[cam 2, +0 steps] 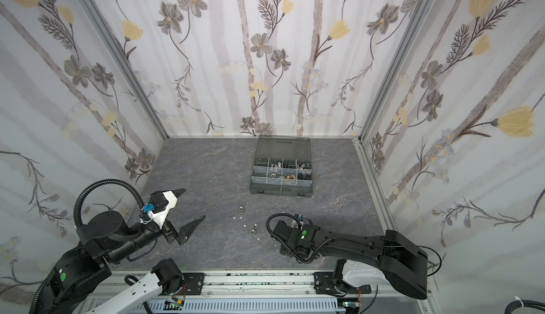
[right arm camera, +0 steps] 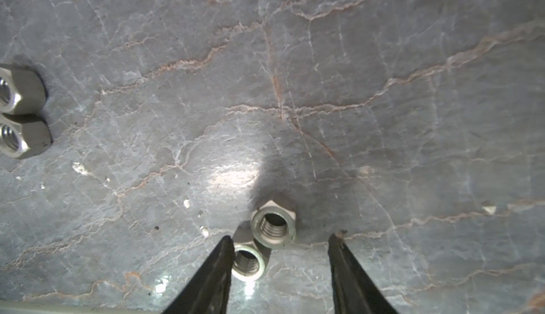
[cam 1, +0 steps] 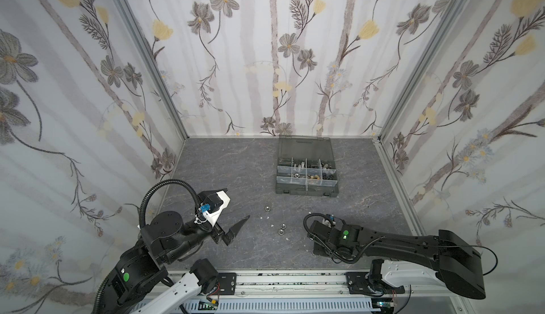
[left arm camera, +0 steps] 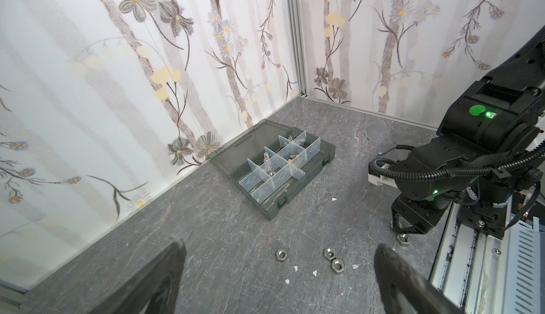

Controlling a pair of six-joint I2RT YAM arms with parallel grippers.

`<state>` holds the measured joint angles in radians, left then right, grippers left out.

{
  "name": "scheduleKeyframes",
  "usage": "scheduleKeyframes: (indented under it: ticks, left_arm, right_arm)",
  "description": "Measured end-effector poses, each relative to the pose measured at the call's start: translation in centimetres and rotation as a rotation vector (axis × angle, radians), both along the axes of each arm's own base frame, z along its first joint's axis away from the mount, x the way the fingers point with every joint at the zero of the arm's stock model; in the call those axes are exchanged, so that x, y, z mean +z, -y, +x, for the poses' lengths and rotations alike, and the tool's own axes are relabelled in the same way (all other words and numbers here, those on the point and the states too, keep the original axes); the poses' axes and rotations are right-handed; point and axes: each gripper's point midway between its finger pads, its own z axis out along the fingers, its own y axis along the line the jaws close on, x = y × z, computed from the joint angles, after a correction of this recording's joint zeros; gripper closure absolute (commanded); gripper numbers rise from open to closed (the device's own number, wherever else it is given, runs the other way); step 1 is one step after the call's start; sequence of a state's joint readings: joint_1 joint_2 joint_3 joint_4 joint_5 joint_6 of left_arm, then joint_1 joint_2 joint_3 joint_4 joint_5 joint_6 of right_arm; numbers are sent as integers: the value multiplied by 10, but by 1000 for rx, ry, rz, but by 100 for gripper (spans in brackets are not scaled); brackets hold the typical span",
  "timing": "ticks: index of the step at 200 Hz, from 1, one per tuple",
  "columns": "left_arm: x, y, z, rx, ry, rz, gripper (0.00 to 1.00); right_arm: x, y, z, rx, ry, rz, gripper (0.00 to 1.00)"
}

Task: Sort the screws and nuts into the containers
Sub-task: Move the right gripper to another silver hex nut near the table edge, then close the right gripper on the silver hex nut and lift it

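Observation:
Two silver hex nuts lie close together at my right gripper [right arm camera: 281,237], which is open and points down at the floor. One nut [right arm camera: 249,262] sits between the fingers and touches one finger. The other nut [right arm camera: 273,228] lies just past the tips. A further touching pair of nuts [right arm camera: 17,115] lies off to the side, also seen in both top views [cam 1: 282,228] [cam 2: 254,229]. A single nut [cam 1: 267,208] lies nearer the dark grey case of containers [cam 1: 306,190] [left arm camera: 272,209]. Small hardware fills several containers; I cannot tell screws from nuts there. My left gripper [cam 1: 236,206] [left arm camera: 278,244] hangs open and empty.
Tiny white specks [left arm camera: 315,272] dot the grey stone-patterned floor [cam 1: 224,162]. The case's smoky lid [cam 1: 305,147] lies open towards the back wall. Floral walls close in three sides. A metal rail [cam 1: 289,281] runs along the front edge. In the top views the right wrist [cam 1: 333,233] hides its own fingers.

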<state>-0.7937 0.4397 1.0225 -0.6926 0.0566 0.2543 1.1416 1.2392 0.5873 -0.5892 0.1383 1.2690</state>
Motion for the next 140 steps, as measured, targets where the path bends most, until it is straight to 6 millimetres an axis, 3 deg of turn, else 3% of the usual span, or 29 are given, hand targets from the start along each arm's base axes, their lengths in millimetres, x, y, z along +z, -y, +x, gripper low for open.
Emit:
scheduleKeyframes:
  ticks: [60, 140]
  left_arm:
    - [-4, 0, -2, -6, -1, 1, 0]
    - [-7, 1, -4, -19, 1, 6, 0]
  right_arm:
    - [-8, 0, 0, -21, -8, -3, 58]
    - [-10, 2, 4, -54, -9, -6, 64]
